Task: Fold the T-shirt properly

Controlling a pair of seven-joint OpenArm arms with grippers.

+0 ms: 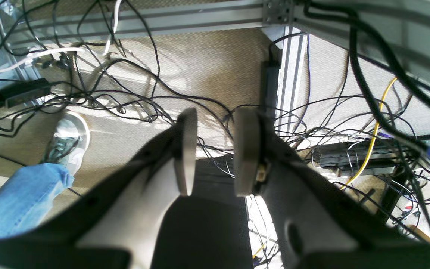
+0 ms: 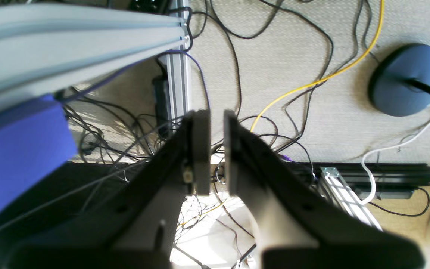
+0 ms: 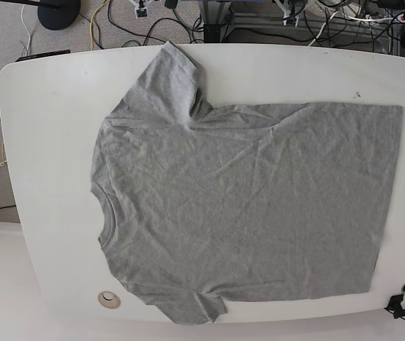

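Note:
The heather-grey T-shirt lies spread flat and wrinkled on the white table in the base view. Its neck points left, its hem right, with one sleeve at the far edge and one at the near edge. No lettering shows on the upper side. The tips of both grippers show at the top edge of the base view. My left gripper hangs off the table over the floor, its jaws apart and empty. My right gripper also hangs over the floor, its jaws almost together with a thin gap, holding nothing.
Both wrist views show carpet with tangled cables and aluminium frame rails. A person's jeans leg and sneaker are in the left wrist view. A blue round stand base sits on the floor. The table has round fittings near its front edge.

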